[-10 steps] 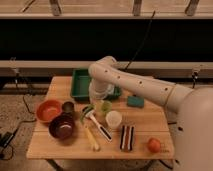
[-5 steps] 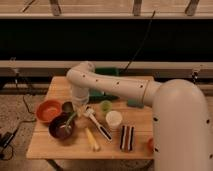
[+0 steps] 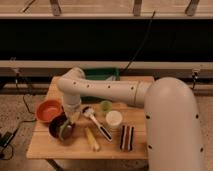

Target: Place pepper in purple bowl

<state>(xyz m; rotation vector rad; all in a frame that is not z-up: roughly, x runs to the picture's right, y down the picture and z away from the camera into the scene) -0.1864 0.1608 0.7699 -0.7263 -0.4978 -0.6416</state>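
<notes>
The purple bowl stands at the table's front left, beside the orange bowl. The slim green pepper lies curved at the purple bowl's right rim, partly inside it. My gripper hangs just above the pepper and the bowl's right edge, at the end of the big white arm that reaches in from the right. Whether the gripper still touches the pepper does not show.
On the wooden table are a small green cup, a white cup, a black-handled utensil, a yellow stick and a dark striped block. A green tray sits at the back.
The arm has swung left from the table's middle to the purple bowl and lowered. The pepper has come with it and now sits at the bowl's rim.
</notes>
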